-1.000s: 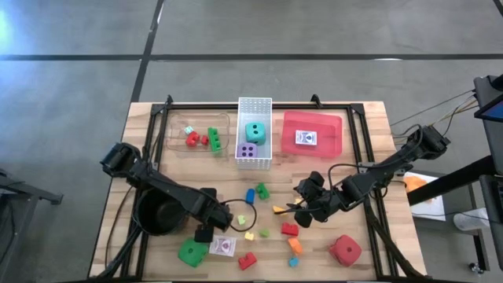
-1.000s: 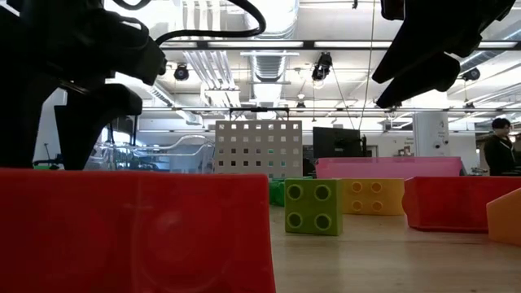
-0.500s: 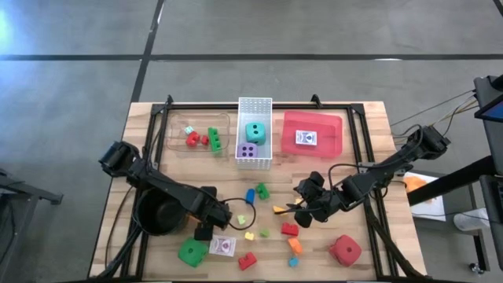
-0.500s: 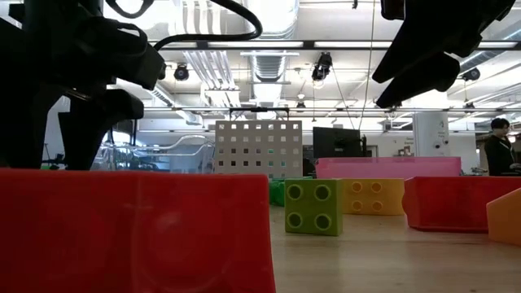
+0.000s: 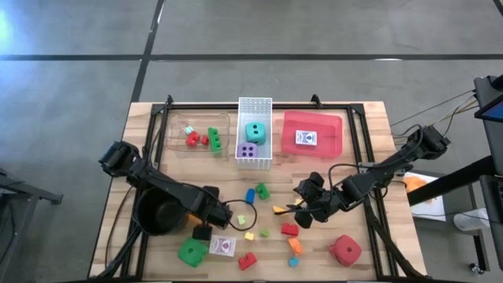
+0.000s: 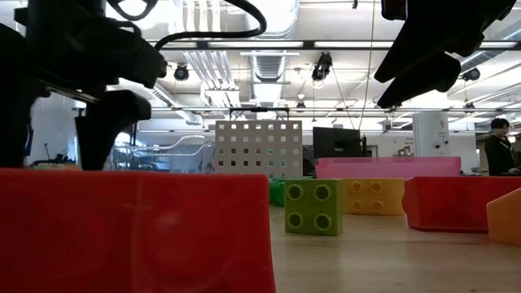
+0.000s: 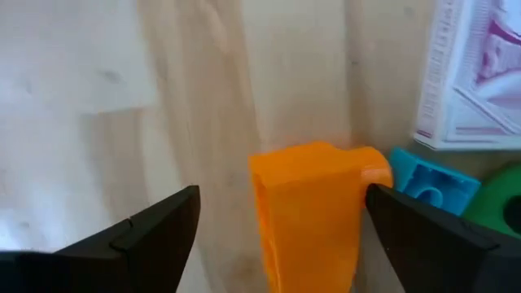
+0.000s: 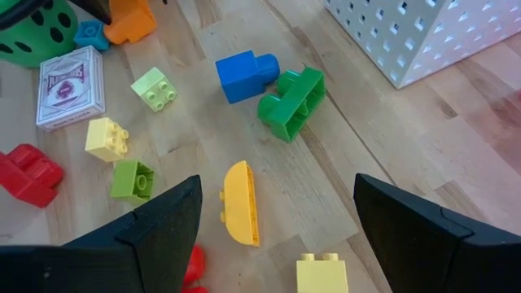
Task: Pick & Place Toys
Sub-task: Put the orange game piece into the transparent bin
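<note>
- Left tool (image 7: 277,224), fingers apart, straddles an orange brick (image 7: 308,207) on the desk (image 5: 369,157); closing off-centre could tip it into the blue brick (image 7: 430,183) touching it.
- The card pack (image 7: 472,73) nearby risks a nudge.
- Right tool (image 8: 273,216), fingers apart and empty, hovers over a yellow piece (image 8: 240,202).

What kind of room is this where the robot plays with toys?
Probably a robotics lab or workshop. The wooden table stands on a bare concrete floor; the low view shows pipes and lights on an open ceiling, and a person working far behind.
</note>
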Tool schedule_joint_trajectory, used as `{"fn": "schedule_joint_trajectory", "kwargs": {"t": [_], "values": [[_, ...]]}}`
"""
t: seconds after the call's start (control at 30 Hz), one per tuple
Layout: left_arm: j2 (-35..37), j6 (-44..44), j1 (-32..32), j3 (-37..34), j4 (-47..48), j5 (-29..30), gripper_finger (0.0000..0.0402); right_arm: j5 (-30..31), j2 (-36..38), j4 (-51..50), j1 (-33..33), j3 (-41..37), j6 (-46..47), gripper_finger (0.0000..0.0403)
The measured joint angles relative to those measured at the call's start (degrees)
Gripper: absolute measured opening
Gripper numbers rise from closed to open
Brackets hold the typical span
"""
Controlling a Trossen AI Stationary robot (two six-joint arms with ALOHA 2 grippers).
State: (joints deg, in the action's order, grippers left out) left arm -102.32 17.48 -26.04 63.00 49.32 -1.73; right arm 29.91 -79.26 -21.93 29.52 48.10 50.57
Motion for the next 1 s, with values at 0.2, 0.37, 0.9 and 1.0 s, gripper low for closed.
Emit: {"fn": "schedule_joint_trajectory", "kwargs": {"t": [0.2, 0.37, 0.9, 1.0], "values": [[-0.49, 0.28, 0.31, -0.59, -0.12, -0.89, 0.0359, -0.01, 0.00, 0.00, 0.00, 0.00, 0.00, 0.0309], [-0.41, 0.28, 0.22, -0.81, -0.11, -1.31, 0.0329, -0.02, 0.00, 0.04, -0.01, 0.00, 0.00, 0.0309], [-0.04, -4.59, 0.26, -0.50, -0.14, 1.19, 0.0236, -0.04, 0.00, 0.28, 0.00, 0.00, -0.02, 0.0309], [-0.04, -5.31, 0.27, -0.50, -0.24, 2.21, 0.0233, -0.02, 0.00, 0.28, 0.00, 0.00, -0.02, 0.0309]]}}
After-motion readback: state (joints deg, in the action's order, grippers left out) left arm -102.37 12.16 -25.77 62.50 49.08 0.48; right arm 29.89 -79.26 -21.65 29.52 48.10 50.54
